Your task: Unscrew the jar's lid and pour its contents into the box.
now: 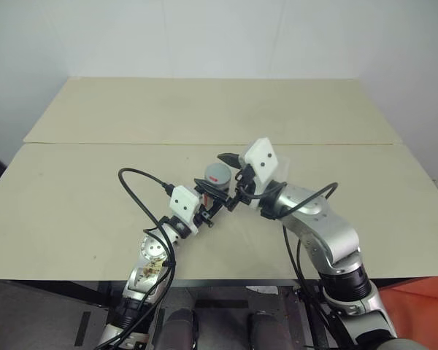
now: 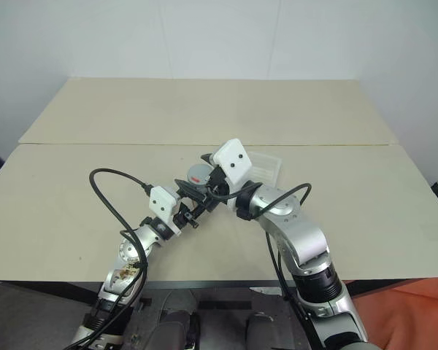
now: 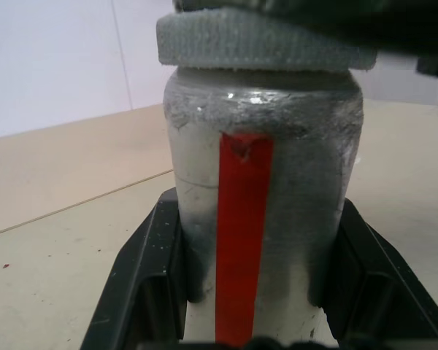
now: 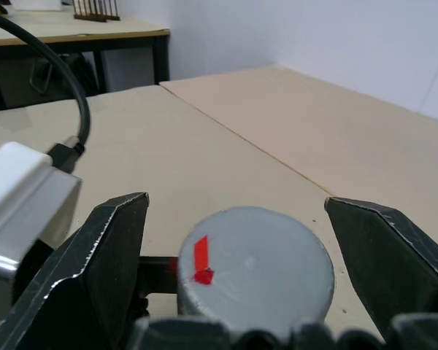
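The setting reads as a robotics lab or test room rather than a home. Two plain beige rectangular tabletops (image 1: 204, 109) sit pushed together edge to edge, bare and lightly scuffed, against blank white walls (image 1: 204, 36) at twelve o'clock. The right wrist view shows a second beige table with black metal legs (image 4: 95, 33) at about eleven o'clock, carrying a small wooden slatted rack (image 4: 96, 9). A patch of orange material (image 1: 423, 306) lies on the floor at about four o'clock.
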Robot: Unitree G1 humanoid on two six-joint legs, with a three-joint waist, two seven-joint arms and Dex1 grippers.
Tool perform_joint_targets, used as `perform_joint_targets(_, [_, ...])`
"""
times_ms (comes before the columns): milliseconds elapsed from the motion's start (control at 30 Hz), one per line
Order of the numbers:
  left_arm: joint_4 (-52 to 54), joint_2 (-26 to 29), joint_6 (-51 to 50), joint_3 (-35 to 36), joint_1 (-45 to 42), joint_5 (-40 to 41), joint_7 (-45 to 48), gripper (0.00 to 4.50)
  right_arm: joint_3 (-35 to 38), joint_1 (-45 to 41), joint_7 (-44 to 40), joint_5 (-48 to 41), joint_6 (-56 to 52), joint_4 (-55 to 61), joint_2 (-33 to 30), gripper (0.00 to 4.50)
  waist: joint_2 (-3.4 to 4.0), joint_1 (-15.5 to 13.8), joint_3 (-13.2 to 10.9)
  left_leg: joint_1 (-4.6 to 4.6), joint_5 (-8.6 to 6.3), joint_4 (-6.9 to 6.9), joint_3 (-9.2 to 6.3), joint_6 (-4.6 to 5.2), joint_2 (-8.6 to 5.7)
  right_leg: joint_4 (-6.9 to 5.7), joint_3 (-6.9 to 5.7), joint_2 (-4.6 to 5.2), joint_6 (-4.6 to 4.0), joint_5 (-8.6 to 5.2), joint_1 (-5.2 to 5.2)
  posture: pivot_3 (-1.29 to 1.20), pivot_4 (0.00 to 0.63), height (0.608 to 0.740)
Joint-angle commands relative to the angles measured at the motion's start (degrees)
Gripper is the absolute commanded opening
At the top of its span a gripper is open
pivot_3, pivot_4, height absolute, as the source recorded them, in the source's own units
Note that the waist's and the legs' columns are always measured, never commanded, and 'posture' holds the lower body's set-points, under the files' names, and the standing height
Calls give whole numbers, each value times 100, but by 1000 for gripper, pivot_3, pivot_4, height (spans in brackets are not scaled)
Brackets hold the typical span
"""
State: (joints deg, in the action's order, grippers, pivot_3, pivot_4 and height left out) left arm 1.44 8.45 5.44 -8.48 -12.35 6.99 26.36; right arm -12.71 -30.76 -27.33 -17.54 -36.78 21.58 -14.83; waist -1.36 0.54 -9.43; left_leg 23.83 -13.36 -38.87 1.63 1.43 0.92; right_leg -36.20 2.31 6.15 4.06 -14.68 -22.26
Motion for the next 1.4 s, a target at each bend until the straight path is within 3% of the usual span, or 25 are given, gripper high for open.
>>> perform_joint_targets(33, [274, -40, 173, 1, 12, 23, -22, 1956, 58, -100, -12, 19, 166, 123, 38, 4500, 0, 3, 0, 0, 0, 0, 0, 0, 0, 0, 0, 0, 0, 0, 0, 0, 150, 740])
perform_joint_targets(233, [252, -47, 191, -9, 14, 19, -4, 1956, 120, -44, 20, 31, 173, 92, 105, 4500, 0, 11, 0, 0, 0, 1, 0, 0, 0, 0, 0, 0, 0, 0, 0, 0, 150, 740])
perform_joint_targets(333, [233, -50, 198, -8, 13, 18, -5, 1956, 147, -35, 2, 30, 179, 92, 107, 3959, 0, 11, 0, 0, 0, 1, 0, 0, 0, 1, 0, 0, 0, 0, 0, 0, 150, 740])
perform_joint_targets(433, [234, -52, 201, -11, 16, 21, -6, 1956, 157, -22, -7, 29, 176, 100, 101, 2934, 0, 12, 0, 0, 0, 1, 0, 0, 0, 1, 0, 0, 0, 0, 0, 0, 150, 740])
perform_joint_targets(467, [235, -50, 201, -11, 15, 24, -3, 1956, 146, -23, -15, 40, 179, 97, 90, 2786, 0, 13, 0, 0, 0, 2, 0, 0, 0, 1, 0, 0, 0, 0, -1, 0, 150, 740])
perform_joint_targets(800, [599, 180, 5, -82, 198, 453, 532, 1956, 236, -40, -476, -143, 322, 9, -97, 2787, 1, 21, 0, 0, 0, 5, 0, 0, 2, 3, 0, 0, 0, 0, -1, 0, 150, 740])
perform_joint_targets(1067, [1165, 639, -391, -223, 171, 1029, 1359, 1956, 643, -487, -2728, -1201, 733, -690, -948, 2787, 2, 22, -2, -1, 0, 5, 0, 0, 4, 6, -1, 0, 0, 0, 1, 0, 150, 740])
perform_joint_targets(1400, [1236, 867, -550, -403, -134, 1391, 2142, 1956, 186, -1588, -5694, -1227, 1834, -2497, -1296, 2787, 2, 27, -2, 0, 0, 5, 1, 0, 4, 8, -1, -3, 0, 0, 0, 0, 150, 740])
